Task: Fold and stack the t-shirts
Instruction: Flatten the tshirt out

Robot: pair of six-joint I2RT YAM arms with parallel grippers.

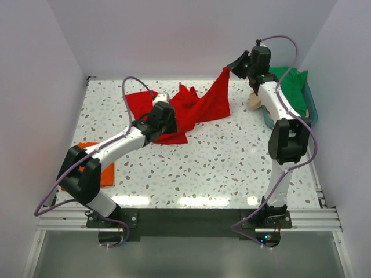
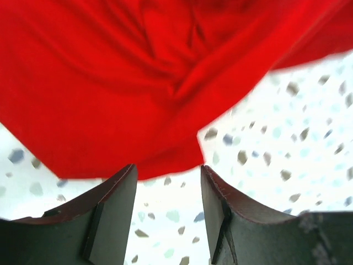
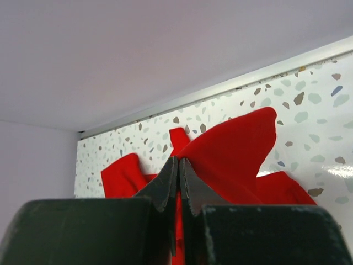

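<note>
We see the right fingers (image 3: 168,187) pinched tight on 1 corner of the red t-shirt (image 1: 197,107), holding it up off the desk (image 1: 232,168) at far right. The rest drapes onto the desk. Left fingers (image 2: 113,212) are parted with nothing between them, and the shirt hem is just beyond their tips.
</note>
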